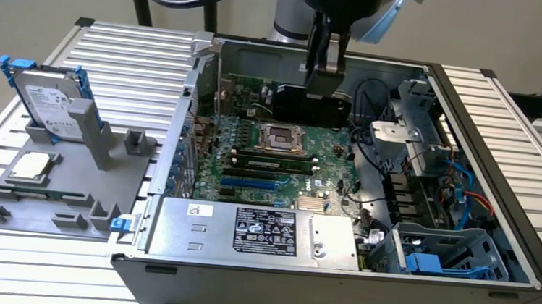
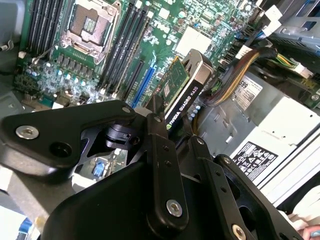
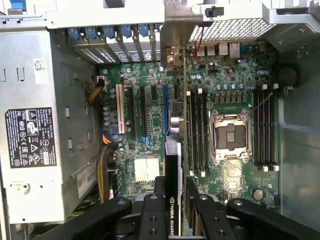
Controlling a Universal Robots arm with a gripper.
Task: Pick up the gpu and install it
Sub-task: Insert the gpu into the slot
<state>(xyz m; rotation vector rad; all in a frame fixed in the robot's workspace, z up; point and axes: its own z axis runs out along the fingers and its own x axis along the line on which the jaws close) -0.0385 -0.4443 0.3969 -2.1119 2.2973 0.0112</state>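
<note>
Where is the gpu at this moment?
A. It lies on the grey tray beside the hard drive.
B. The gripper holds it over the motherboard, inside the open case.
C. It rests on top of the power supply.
B: in the exterior view the gripper is shut on the gpu, which hangs over the motherboard inside the open case.

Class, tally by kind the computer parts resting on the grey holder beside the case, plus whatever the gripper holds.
Hard drive: 1
Processor chip: 1
Memory stick: 1
Graphics card, held in the gripper: 1
Total: 4
</note>
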